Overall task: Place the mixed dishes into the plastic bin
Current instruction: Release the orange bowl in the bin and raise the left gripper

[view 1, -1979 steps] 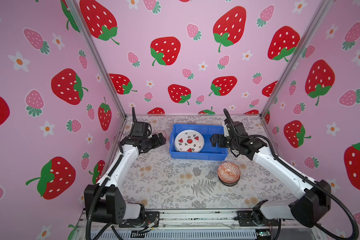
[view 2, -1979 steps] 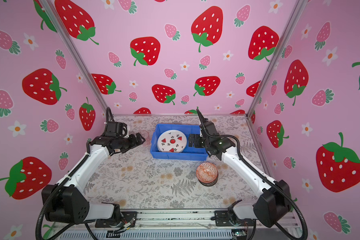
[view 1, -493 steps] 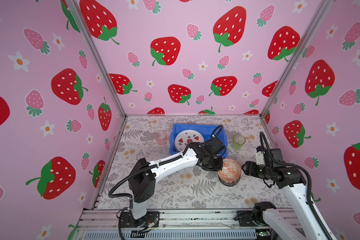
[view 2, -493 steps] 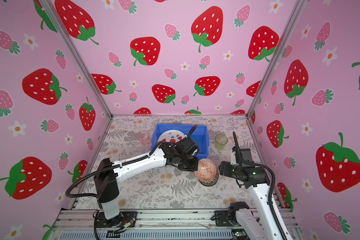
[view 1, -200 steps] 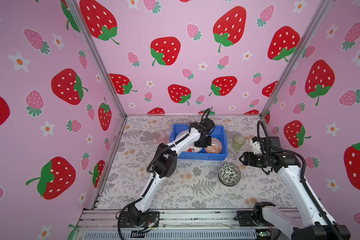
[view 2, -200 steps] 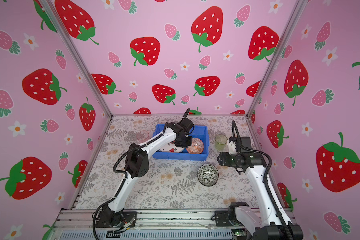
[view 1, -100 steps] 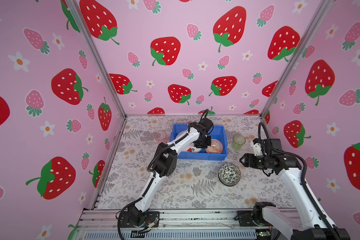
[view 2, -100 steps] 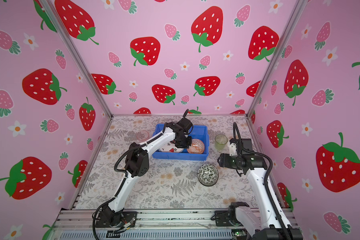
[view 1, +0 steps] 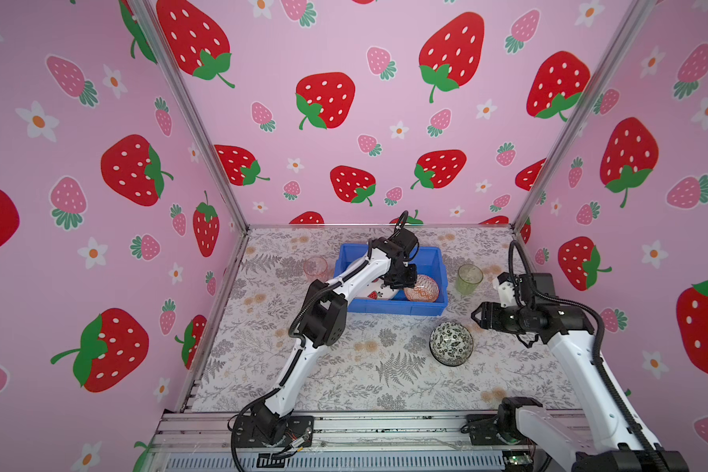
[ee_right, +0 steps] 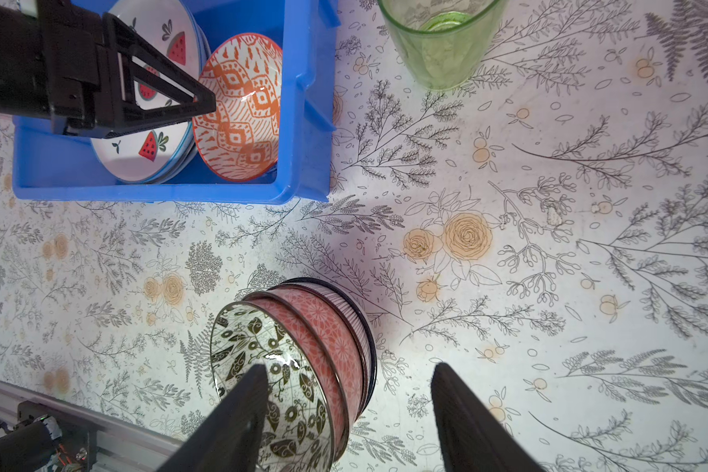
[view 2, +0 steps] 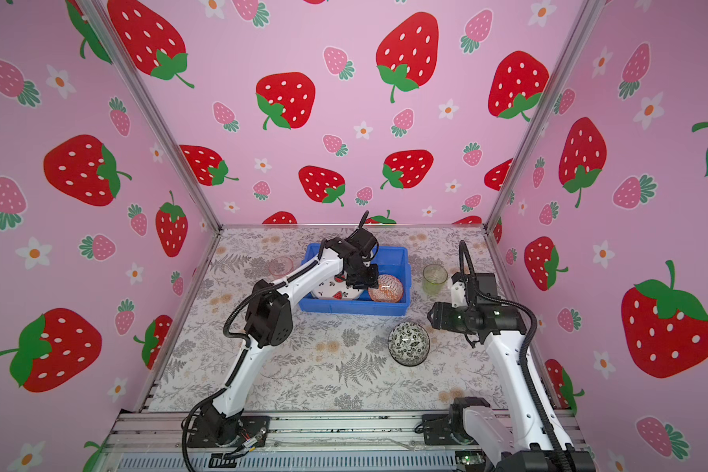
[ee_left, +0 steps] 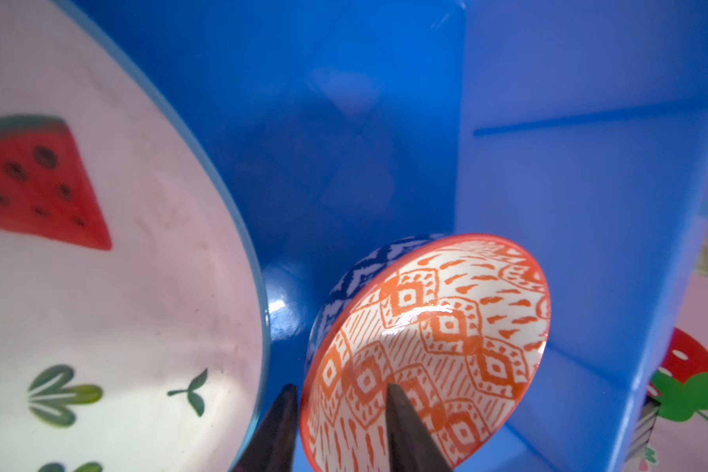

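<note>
Crockery is partly packed: the orange-patterned bowl sits tilted inside the blue bin, tucked between the watermelon plate and the bin's end wall, which I'd guess is simply the room left beside the plate. The left end effector reaches down into the bin with the bowl's rim between its fingers. They stand partly apart, with a sliver of blue showing beside the outer one, so to me it reads as letting go rather than gripping. Out on the surface, a nest of patterned bowls waits in front of the bin. The right end effector hovers just over it, wide open and empty, one finger above the top bowl's hollow, likely lining up on the rim. Outside the bin, a green tumbler stands to its right and a pink tumbler to its left.
</note>
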Motion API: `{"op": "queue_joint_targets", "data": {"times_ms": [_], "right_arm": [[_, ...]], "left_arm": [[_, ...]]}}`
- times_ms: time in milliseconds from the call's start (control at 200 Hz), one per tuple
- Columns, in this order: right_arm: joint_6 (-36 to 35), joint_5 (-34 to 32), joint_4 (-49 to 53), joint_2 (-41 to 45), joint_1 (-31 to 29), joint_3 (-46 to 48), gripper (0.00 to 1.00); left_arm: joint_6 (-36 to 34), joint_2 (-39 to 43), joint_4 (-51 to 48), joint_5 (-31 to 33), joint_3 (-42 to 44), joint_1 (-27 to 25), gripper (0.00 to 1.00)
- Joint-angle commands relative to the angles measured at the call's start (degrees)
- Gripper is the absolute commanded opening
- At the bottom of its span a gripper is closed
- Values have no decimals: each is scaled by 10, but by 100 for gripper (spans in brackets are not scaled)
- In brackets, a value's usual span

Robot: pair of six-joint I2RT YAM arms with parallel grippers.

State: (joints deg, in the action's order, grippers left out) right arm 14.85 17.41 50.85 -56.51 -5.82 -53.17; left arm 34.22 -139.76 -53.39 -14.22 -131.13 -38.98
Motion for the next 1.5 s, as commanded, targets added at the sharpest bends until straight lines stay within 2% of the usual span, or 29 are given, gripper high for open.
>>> {"op": "queue_joint_targets", "data": {"times_ms": [0,195,330,410,560,720,845,981,1216,1251,1496], "right_arm": [[-17,-14,26,11,4,-12,65],[-30,-51,63,11,3,-39,61],[-28,-40,75,16,1,-44,60],[-19,-33,77,22,-5,-42,59],[10,-49,86,38,-33,-38,58],[62,-79,80,39,-102,-16,57],[108,-127,72,40,-174,-1,56],[137,-155,56,25,-226,17,55],[149,-222,64,-2,-253,26,52],[149,-229,63,-3,-253,26,49],[142,-220,35,-16,-254,41,45]], "left_arm": [[-9,10,-3,-10,-23,2,49],[-33,43,-28,3,-44,8,70],[-40,92,-21,22,-18,10,76],[-41,126,-9,24,5,11,82],[-43,181,0,24,35,11,91],[-41,243,19,22,87,10,94],[-35,298,44,22,148,11,94],[-26,357,74,23,225,11,94],[-7,426,107,36,334,18,94],[-4,431,109,36,348,19,94],[12,461,132,33,407,20,94]]}}
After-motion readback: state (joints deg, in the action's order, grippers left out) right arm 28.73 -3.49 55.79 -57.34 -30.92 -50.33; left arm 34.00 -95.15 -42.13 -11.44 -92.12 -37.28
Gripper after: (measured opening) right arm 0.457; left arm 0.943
